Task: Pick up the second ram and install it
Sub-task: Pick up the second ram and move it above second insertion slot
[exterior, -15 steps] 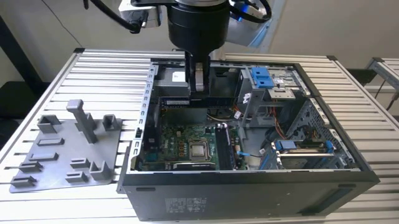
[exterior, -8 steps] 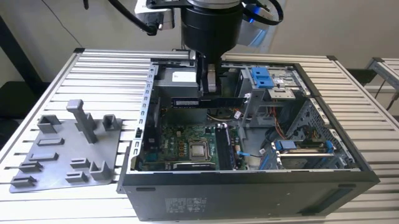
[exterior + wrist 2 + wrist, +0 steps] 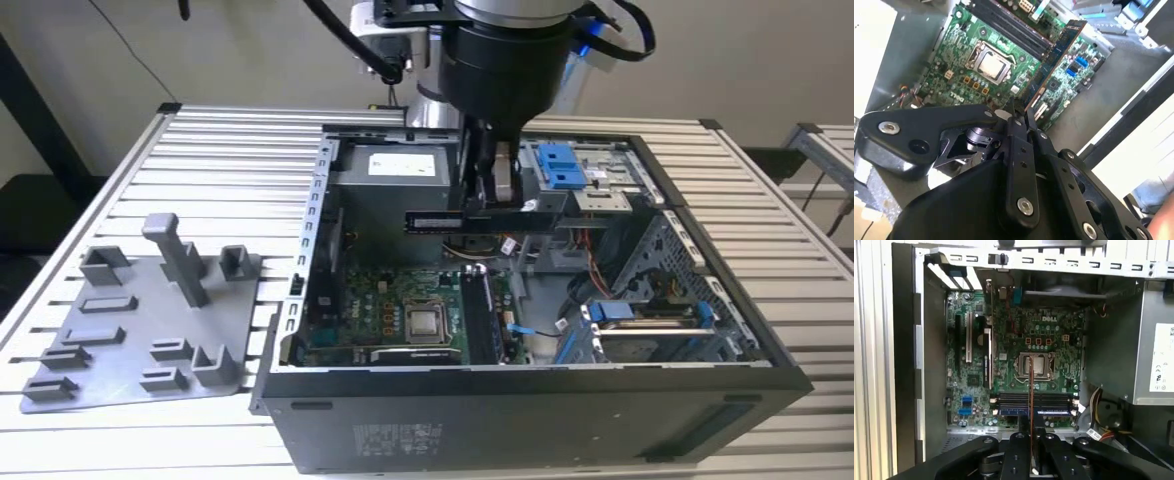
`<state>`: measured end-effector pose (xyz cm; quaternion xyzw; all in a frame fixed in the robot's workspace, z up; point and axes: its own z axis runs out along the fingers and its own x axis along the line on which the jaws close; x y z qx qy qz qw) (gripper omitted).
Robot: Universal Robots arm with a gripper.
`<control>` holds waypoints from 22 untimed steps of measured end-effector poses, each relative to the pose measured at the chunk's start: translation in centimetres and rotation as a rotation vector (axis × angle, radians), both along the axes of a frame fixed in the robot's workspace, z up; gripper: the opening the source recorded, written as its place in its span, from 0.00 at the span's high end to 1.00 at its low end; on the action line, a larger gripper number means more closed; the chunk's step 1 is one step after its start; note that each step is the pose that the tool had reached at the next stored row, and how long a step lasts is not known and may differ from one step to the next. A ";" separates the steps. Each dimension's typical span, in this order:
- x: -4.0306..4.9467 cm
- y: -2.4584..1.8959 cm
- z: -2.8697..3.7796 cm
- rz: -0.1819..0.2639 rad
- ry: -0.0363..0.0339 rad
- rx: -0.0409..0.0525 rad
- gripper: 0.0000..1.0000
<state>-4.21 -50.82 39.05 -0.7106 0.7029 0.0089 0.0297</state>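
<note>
Jaws: the gripper point(image 3: 485, 212) is closed on the memory stick point(image 3: 438, 222), its two fingers pressed flat against the stick's two faces.
Grip seen from the wrist: in the second wrist view the fingertips point(image 3: 1015, 116) pinch the memory stick point(image 3: 1056, 56) near its middle, and one part reaches out beyond them.
Stick's pose: held level in the air and touching nothing else, with one end jutting toward the exterior view's left.
Stick's place: inside the open top of the computer case point(image 3: 534, 395), above the motherboard point(image 3: 360, 300).
Line-up: in the first wrist view the stick point(image 3: 1030, 390) shows edge-on, crossing the memory slots point(image 3: 1054, 402) below the processor socket point(image 3: 1041, 365).
Outside the case: a grey tray point(image 3: 134, 340) lies on the slatted table point(image 3: 227, 150).
</note>
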 end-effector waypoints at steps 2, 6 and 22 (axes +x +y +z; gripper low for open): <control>0.92 0.00 -0.03 0.000 0.0000 -0.0001 0.86; 2.16 -0.01 -0.09 -0.006 0.0000 0.0000 0.86; 3.13 0.34 -0.13 -0.033 0.0000 -0.0001 0.86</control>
